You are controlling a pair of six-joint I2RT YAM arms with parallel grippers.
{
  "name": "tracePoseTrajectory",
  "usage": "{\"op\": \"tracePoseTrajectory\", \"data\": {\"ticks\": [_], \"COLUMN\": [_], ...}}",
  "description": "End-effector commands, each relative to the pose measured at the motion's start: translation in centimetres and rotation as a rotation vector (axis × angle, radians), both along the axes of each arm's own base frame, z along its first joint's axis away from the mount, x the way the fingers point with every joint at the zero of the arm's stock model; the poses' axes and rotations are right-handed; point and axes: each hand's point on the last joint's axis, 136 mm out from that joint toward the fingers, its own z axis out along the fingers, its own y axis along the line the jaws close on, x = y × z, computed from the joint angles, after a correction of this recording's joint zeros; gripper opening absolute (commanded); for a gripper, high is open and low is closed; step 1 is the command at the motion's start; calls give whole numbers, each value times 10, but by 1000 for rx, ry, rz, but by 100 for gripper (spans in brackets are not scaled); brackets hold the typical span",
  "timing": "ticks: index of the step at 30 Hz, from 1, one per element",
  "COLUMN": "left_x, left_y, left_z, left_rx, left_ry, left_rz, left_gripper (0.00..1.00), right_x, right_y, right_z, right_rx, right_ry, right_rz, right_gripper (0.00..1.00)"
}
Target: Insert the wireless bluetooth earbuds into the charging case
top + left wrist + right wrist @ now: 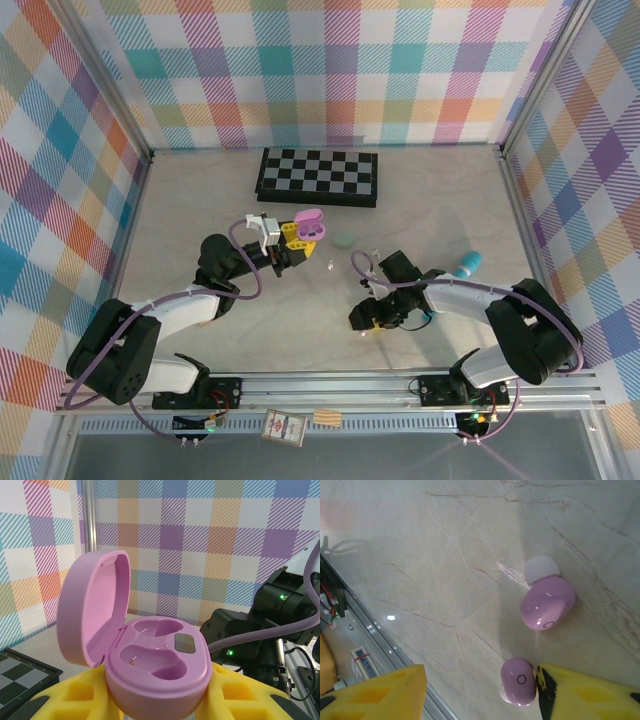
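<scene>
My left gripper (157, 709) is shut on the pink charging case (160, 662), holding it by the base between yellow fingers (240, 695). The lid (92, 612) stands open and both wells are empty. In the top view the case (308, 222) is held up left of centre. Two pink-purple earbuds lie on the marble table: one (547, 602) lies free, the other (518, 681) rests against the inner face of one finger (580, 695) of my right gripper (480, 690). That gripper stands open just above the table, its other finger (390, 695) well clear of the bud.
A folded chessboard (318, 175) lies at the back. A pale green pebble-shaped case (343, 241) and a tiny whitish bud (329, 265) sit mid-table, a teal stick (468, 264) to the right. The metal rail (330, 385) bounds the front edge, close to the right gripper.
</scene>
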Motion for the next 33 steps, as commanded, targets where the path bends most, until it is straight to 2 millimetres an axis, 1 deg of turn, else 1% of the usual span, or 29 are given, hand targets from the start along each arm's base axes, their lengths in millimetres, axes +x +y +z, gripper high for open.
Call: {"op": "tracePoseTrajectory", "data": {"ticks": [1,11,18,24,28,33], "left_x": [-2,-3,-1,0,0,4], "left_y": [1,1,0,-1,-1,0], "left_z": [18,19,18,17,16,12], "left_rx": [-19,-20,-19,-18,-16,-4], "left_ry": [-68,-65,-63,-61,-56,-50], "left_rz": [-18,-20,-24,-23,-24,-3], "left_gripper": [30,30,30,30,30,30], "right_x": [-9,-4,-4,0,3,9], "right_y": [-6,-6,-10,-13,-14,-18], "right_z": [-8,-19,-22,-20,-17,-4], "right_rx": [-36,-72,-94,-119,-133,-161], "right_ry": [48,72,76,67,61,55], "right_rz": [-7,-39,-58,-79,-99,-170], "right_gripper": [58,44,31,23,21,19]}}
